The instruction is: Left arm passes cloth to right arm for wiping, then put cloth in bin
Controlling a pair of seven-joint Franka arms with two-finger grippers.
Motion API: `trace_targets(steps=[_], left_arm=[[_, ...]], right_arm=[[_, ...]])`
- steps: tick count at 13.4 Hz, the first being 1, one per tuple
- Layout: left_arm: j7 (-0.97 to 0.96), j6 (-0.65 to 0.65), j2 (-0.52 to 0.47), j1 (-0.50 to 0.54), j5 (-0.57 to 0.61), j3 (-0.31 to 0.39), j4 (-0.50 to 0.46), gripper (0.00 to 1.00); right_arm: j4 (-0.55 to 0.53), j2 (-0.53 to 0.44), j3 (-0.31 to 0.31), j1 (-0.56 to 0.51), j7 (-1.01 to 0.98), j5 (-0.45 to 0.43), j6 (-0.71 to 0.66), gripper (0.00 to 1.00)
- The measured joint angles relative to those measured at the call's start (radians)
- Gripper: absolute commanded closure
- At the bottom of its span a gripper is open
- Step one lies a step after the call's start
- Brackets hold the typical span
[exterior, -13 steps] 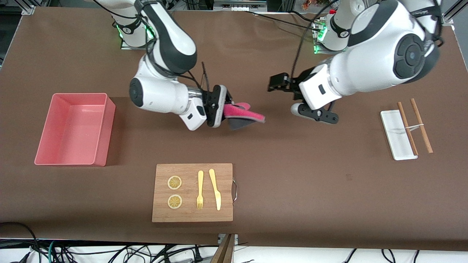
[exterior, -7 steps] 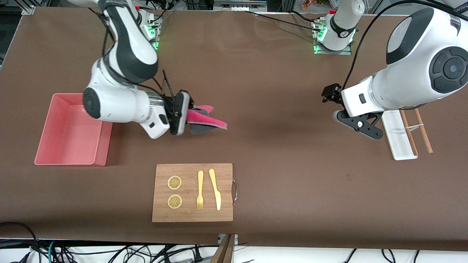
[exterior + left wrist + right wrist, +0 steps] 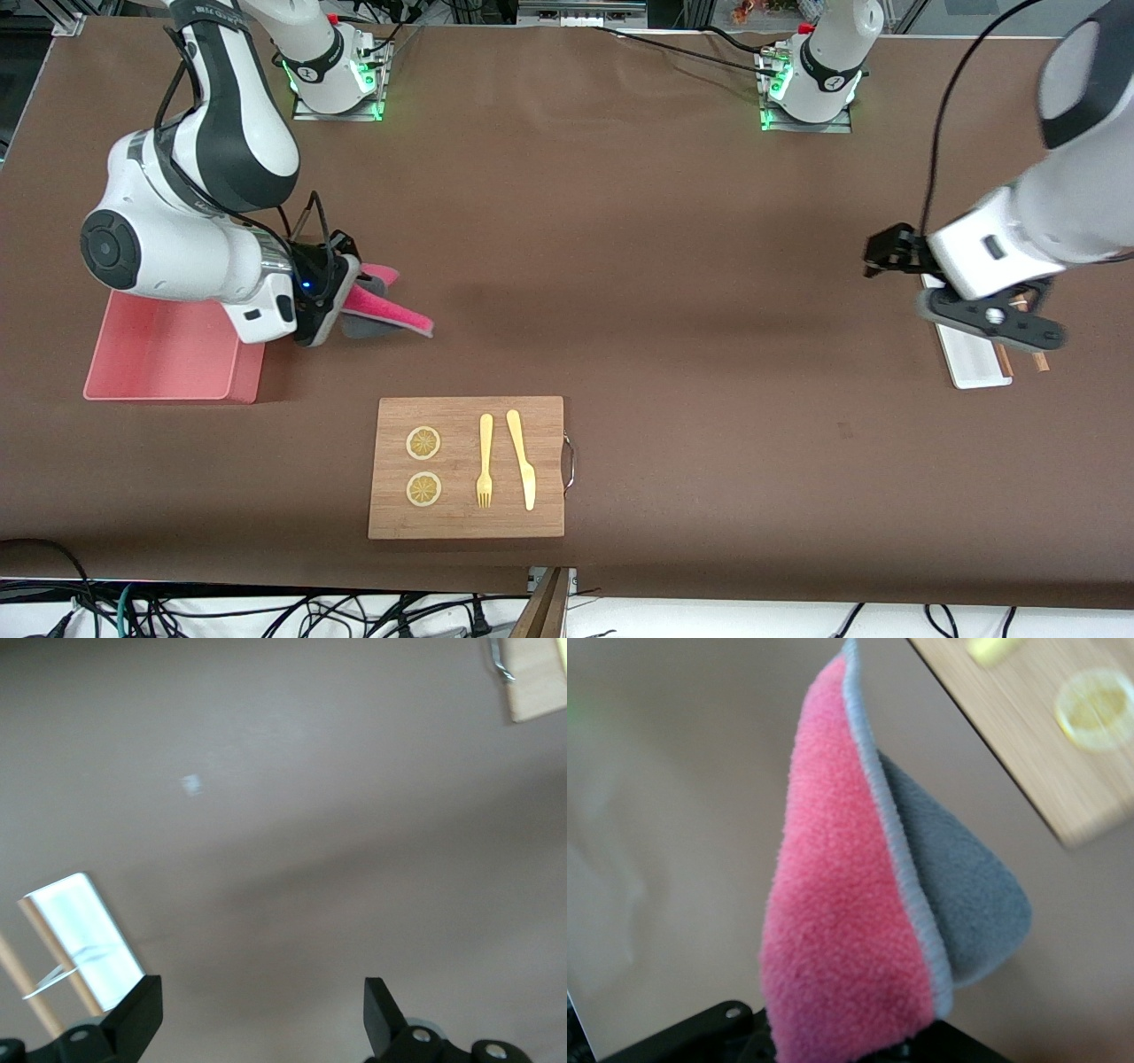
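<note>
My right gripper (image 3: 347,297) is shut on the cloth (image 3: 387,310), which sticks out folded, pink face up and grey face below, in the air over the brown table just beside the pink bin (image 3: 168,354). The right wrist view shows the cloth (image 3: 859,930) hanging from the jaws, pink and grey faces both showing. The right arm covers part of the bin. My left gripper (image 3: 881,257) is open and empty, over the table near the white tray (image 3: 970,359). In the left wrist view its two fingertips (image 3: 142,1010) stand wide apart over bare table.
A wooden cutting board (image 3: 467,468) with two lemon slices, a yellow fork and a yellow knife lies near the front camera. The white tray with two wooden chopsticks (image 3: 1019,350) lies at the left arm's end, also showing in the left wrist view (image 3: 84,939).
My right gripper has carried the cloth from the table's middle toward the pink bin. My left gripper has drawn back toward the white tray, empty.
</note>
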Motion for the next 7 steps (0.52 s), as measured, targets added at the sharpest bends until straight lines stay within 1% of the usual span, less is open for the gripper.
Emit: trace_targets(steps=[2,3,5,7], left_arm=[[-0.013,0.027,-0.011,0.004,-0.002,0.024,-0.023,0.0],[-0.035,0.075,-0.04,0.003,-0.007,0.033,-0.071,0.0],[-0.067,0.18,-0.156,-0.003,-0.027,0.058,-0.246,0.0],[-0.07,0.238,-0.307,-0.004,-0.045,0.087,-0.447,0.0]], right_arm=[[-0.03,-0.034,0.001,0.0,0.178,-0.079,-0.002,1.0],[-0.049,-0.049,0.001,0.001,0.257,-0.106,-0.003,1.0],[-0.091,-0.068,-0.001,0.0,0.424,-0.147,-0.004,1.0],[-0.14,-0.069,-0.006,-0.001,0.557,-0.169,-0.001,1.0]])
